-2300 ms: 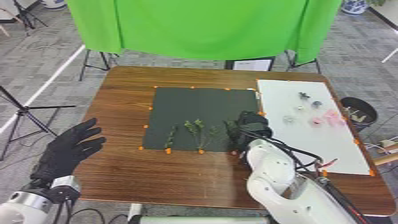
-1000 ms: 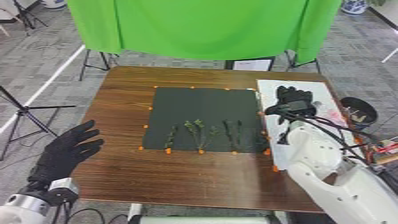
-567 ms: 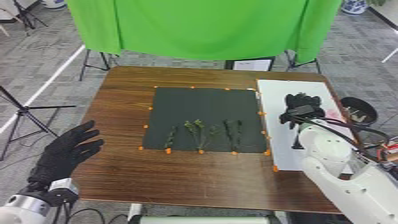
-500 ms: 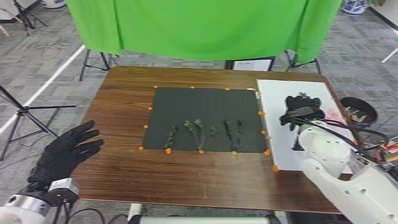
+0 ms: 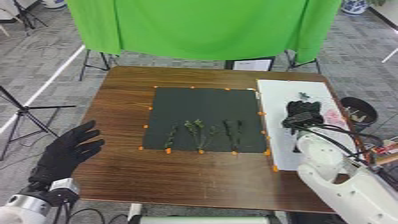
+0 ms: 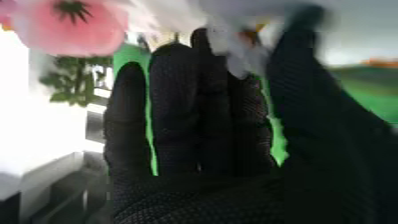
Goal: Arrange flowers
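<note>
Your right hand (image 5: pixel 304 115) was low over the white sheet (image 5: pixel 282 92) at the table's right side, its fingers straight and together, the thumb standing off from them. A pale flower (image 6: pixel 233 50) was right by the tips of the fingers and thumb; whether they touched it, you could not tell. The pink flower (image 6: pixel 75 31) was near it, beyond the fingertips.

Both blooms looked light and soft, with thin petals that would probably crease under a squeeze. Your best hold was likely low, at the base of the bloom or on any stem (none could be made out there), with a gentle pinch.

The pink flower was your likeliest snag, close enough to be brushed, and a small green cluster (image 5: pixel 304 95) lay just past the fingers. The leafy sprigs (image 5: pixel 197 123) were on the dark mat (image 5: pixel 204 100), well apart from that hand. A dark bin (image 5: pixel 352 103) stood just beyond the table edge. Your left hand (image 5: pixel 64 152) was off to its own side, open and empty, out of the way.
</note>
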{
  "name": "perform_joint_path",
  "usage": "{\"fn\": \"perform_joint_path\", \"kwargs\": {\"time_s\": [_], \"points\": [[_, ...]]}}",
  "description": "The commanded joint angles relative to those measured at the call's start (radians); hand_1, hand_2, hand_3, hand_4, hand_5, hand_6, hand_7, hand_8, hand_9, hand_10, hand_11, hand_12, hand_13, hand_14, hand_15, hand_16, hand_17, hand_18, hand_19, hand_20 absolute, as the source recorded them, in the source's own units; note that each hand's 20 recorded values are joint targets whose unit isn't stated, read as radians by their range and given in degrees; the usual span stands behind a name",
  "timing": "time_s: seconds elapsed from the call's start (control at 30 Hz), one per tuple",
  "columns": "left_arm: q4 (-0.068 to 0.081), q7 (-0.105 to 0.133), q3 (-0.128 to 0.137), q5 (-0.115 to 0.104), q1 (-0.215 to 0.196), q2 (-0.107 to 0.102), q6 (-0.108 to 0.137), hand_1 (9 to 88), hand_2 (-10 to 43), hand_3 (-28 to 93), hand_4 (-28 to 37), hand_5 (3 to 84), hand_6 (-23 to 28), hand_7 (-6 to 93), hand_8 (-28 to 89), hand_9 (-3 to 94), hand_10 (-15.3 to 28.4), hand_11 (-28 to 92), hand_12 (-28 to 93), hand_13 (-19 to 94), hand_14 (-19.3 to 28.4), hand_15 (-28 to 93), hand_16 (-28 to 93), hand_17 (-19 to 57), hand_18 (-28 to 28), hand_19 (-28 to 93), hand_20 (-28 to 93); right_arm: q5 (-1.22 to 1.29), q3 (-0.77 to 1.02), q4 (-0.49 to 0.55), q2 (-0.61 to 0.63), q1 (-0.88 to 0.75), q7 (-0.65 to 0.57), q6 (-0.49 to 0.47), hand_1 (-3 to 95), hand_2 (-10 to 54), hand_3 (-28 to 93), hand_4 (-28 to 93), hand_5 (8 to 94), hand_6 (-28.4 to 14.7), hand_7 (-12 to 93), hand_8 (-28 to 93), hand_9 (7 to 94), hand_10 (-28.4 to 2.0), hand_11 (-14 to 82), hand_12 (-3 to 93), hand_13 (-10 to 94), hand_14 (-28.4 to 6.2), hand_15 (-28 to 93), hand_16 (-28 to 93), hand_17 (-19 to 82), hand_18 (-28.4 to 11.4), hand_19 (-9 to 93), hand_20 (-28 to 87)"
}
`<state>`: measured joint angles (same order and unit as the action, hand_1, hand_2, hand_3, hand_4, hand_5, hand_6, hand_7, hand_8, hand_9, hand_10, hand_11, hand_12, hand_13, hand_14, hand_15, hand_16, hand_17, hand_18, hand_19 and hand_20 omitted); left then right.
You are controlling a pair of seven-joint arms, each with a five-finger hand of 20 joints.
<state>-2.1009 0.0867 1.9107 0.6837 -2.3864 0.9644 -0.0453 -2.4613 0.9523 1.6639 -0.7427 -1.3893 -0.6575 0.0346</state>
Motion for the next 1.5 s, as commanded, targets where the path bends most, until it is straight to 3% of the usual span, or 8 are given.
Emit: {"fn": "perform_joint_path", "kwargs": {"time_s": [0.03,0.13,0.23,0.5,0.93,1.23,1.5], "points": [[-0.006,-0.002,0.01,-0.001,-0.017,-0.005,-0.005,23.5,-2.5,72,-28.3,31.7,5.5,17.6,-10,27.0,13.4,24,17,20,17.8,46,-4,-9.6,22.3,41,9,-0.027,0.015,0.04,0.024,-0.024,0.039,0.118,47.1,-9.5,86,-28,67.2,3.3,52,5,87.4,-2.2,18.0,53.4,73,-4.3,69,36,25,-17.5,71,44],[-0.011,0.004,0.023,-0.001,-0.018,-0.011,-0.006,23.4,-2.5,72,-28.3,31.7,5.5,17.6,-10,27.0,13.4,24,17,20,17.9,46,-4,-9.6,22.3,41,9,-0.016,0.004,0.085,0.019,-0.005,0.069,0.134,46.8,-9.5,87,-28,68.5,3.1,52,3,88.0,-2.4,18.3,53.7,73,-4.4,70,37,25,-17.6,71,44],[-0.006,0.0,0.031,0.0,-0.011,-0.031,-0.016,23.5,-2.5,72,-28.3,31.7,5.5,17.6,-10,27.0,13.4,24,17,20,17.8,46,-4,-9.6,22.4,42,9,-0.002,-0.035,0.136,0.004,0.038,0.126,0.162,46.5,-9.5,88,-28,69.1,2.8,52,3,88.0,-2.7,18.6,54.2,73,-4.4,70,38,25,-17.7,71,44],[0.006,-0.016,0.026,-0.003,0.016,-0.056,-0.02,23.4,-2.7,72,-28.3,31.6,5.4,17.7,-10,27.0,13.3,24,17,20,17.8,46,-4,-9.6,22.4,41,9,0.023,-0.254,0.165,-0.138,0.263,0.3,0.183,45.9,-9.5,89,-27,70.1,3.1,52,-1,88.6,-4.1,17.1,52.3,72,-4.3,69,40,24,-17.7,70,45],[0.021,-0.023,0.009,-0.01,0.043,-0.068,-0.005,23.5,-2.5,72,-28.3,31.6,5.5,17.7,-10,27.0,13.2,24,17,20,17.9,46,-4,-9.6,22.4,41,9,0.004,-0.484,0.045,-0.411,0.377,0.436,0.123,46.0,-9.5,88,-27,69.8,4.4,54,-3,88.7,-3.9,15.5,51.0,72,-3.9,67,41,24,-17.5,69,45],[0.038,-0.015,-0.019,-0.011,0.078,-0.087,-0.001,23.4,-2.5,72,-28.3,31.6,5.4,17.7,-10,26.9,13.3,24,18,20,17.9,46,-4,-9.6,22.3,41,9,-0.041,-0.577,-0.083,-0.5,0.419,0.422,0.126,46.2,-9.5,87,-28,71.1,4.8,52,-4,89.9,-3.6,13.8,48.8,72,-3.7,67,41,24,-17.5,70,46],[0.044,-0.017,-0.035,-0.009,0.095,-0.094,-0.002,23.5,-2.4,72,-28.3,31.6,5.4,17.9,-10,27.0,13.3,24,17,20,17.8,46,-4,-9.6,22.3,41,9,-0.078,-0.598,-0.155,-0.529,0.439,0.408,0.118,46.8,-9.5,86,-28,71.4,5.1,51,-4,90.2,-3.1,12.5,48.4,73,-3.5,66,41,24,-17.4,70,46]]}}
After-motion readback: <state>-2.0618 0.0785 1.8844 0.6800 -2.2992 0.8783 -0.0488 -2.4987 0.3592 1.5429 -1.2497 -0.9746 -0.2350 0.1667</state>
